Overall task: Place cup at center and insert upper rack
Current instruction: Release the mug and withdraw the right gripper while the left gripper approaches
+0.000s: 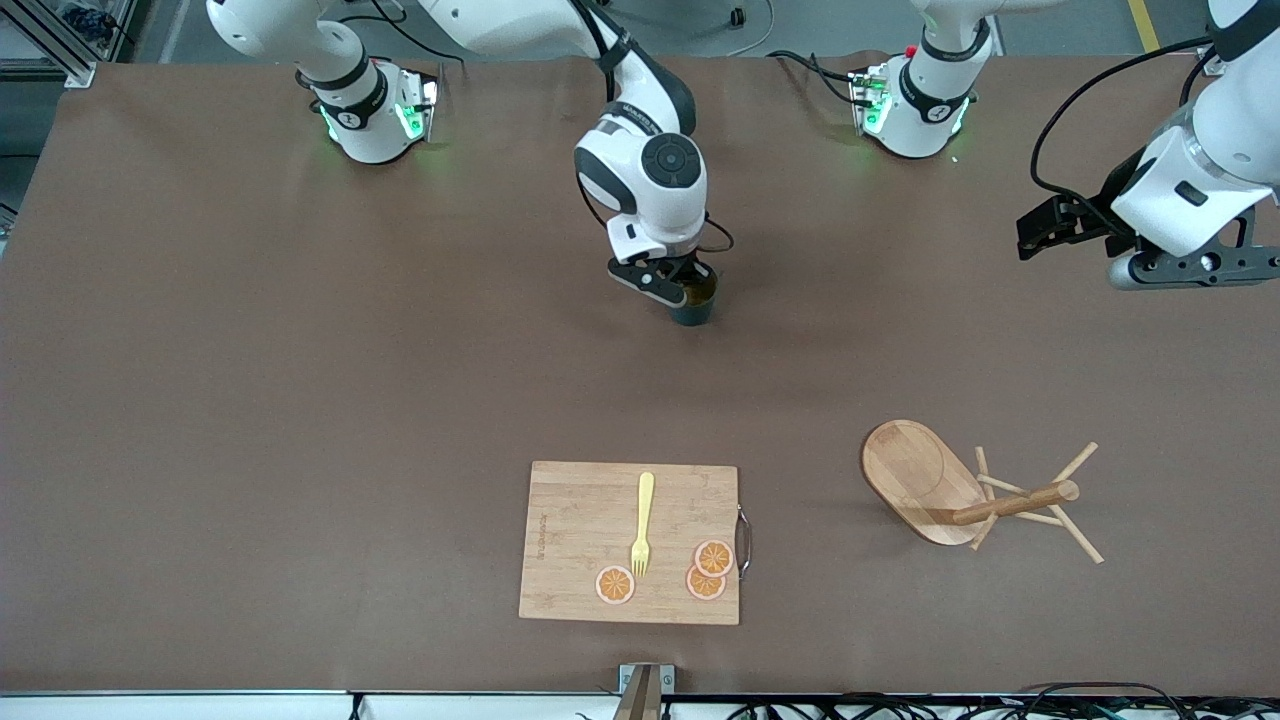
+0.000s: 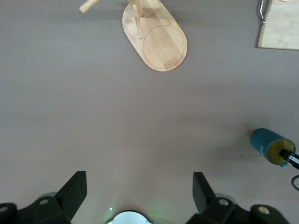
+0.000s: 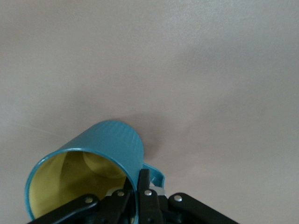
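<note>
1. Right now the right pincer point(image 1: 690, 290) is pinched tight on the rim of the cup point(image 1: 694, 303), one finger inside and one outside, next to the little handle.
2. The cup is dark teal outside and yellow inside. It sits about in the middle of the bench point(image 1: 300, 400), under the right pincer. I cannot tell if its bottom is touching the bench yet.
3. The left pincer point(image 1: 1060, 228) is spread wide and holds nothing. It waits up in the air over the left arm's end of the bench.
4. The upper rack point(image 1: 960, 495) stands upright. Its flat oval foot rests on the bench and its pole points up. It is closer to the front camera than the cup, toward the left arm's end.
5. I think the cup step is in hand and almost done. Next the right pincer should let go and lift away. Then the cup has to be picked up and put on the rack's upper peg, which looks like a job for the left pincer.
6. Counting: one cup, one rack, one cutting board point(image 1: 560, 540), one yellow fork point(image 1: 643, 523) and three orange slices point(image 1: 714, 557) on the board.
</note>
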Motion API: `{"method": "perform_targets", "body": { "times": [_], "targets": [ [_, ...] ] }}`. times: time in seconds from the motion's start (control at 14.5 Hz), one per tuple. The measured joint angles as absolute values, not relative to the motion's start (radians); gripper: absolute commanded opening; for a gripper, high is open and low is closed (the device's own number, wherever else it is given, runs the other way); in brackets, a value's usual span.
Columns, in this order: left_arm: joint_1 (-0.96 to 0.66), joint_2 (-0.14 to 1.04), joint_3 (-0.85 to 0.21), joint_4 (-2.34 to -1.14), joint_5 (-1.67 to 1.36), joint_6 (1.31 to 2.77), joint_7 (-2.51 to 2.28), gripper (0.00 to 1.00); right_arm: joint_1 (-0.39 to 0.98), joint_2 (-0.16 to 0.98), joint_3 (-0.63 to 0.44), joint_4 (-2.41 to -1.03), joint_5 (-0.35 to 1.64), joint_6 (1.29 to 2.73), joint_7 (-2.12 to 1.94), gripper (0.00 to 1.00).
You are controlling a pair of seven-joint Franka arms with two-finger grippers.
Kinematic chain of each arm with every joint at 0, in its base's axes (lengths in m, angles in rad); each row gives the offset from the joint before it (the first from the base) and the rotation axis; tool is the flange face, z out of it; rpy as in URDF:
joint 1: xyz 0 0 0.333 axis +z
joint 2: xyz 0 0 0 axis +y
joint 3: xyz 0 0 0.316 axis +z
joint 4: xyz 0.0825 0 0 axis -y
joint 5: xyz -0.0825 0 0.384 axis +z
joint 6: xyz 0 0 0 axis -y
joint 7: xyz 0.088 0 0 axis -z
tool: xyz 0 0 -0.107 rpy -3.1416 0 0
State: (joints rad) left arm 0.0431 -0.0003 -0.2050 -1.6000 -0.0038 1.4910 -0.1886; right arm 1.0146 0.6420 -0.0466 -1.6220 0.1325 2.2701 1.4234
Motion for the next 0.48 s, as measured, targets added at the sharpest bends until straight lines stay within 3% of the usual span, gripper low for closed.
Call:
{"method": "perform_targets", "body": {
  "times": [0.07,0.14,0.48],
  "targets": [
    [0.043,0.0,-0.212,-1.6,-0.004,1.491,-0.209,1.0,1.015,0.643,-0.048,-1.618,0.132,2.284,1.439,0.74],
    [0.042,0.0,-0.227,-1.6,-0.004,1.491,-0.237,1.0,1.015,0.645,-0.051,-1.618,0.131,2.289,1.442,1.0],
    [0.038,-0.001,-0.373,-1.598,-0.004,1.491,-0.474,1.0,1.004,0.644,-0.067,-1.591,0.128,2.246,1.361,1.0]
  ]
}}
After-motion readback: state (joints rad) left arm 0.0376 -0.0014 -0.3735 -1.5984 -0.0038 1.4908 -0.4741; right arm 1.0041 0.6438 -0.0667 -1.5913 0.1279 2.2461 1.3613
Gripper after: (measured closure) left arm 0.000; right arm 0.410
